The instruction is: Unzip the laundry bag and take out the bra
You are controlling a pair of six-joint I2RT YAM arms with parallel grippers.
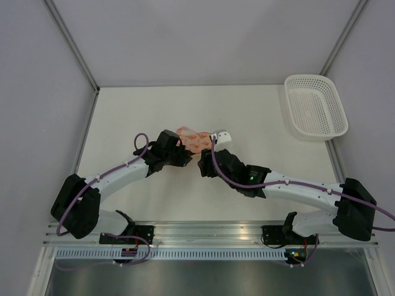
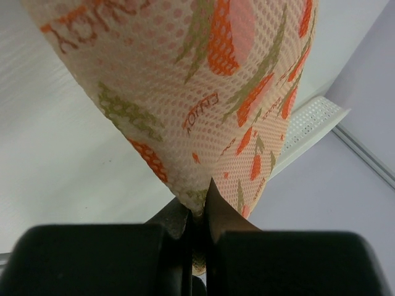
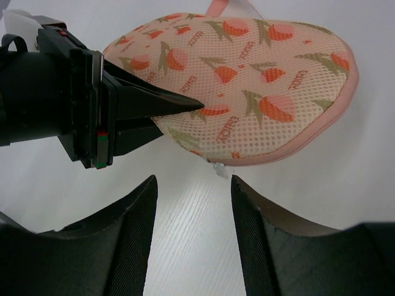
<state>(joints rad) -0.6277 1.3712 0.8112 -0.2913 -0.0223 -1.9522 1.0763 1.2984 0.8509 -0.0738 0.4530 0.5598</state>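
Observation:
The laundry bag [image 1: 192,138] is a cream mesh pouch with orange leaf print and pink zip trim, held up over mid-table. It fills the left wrist view [image 2: 203,86] and shows in the right wrist view [image 3: 247,80]. My left gripper [image 2: 199,206] is shut on a fold of the bag's edge; it also shows in the right wrist view [image 3: 185,105]. My right gripper [image 3: 192,179] is open and empty, just in front of the bag's small clear zip pull [image 3: 218,167]. The bag is zipped shut. The bra is hidden.
A white plastic lattice basket [image 1: 315,106] stands at the table's far right corner. Grey walls enclose the table on three sides.

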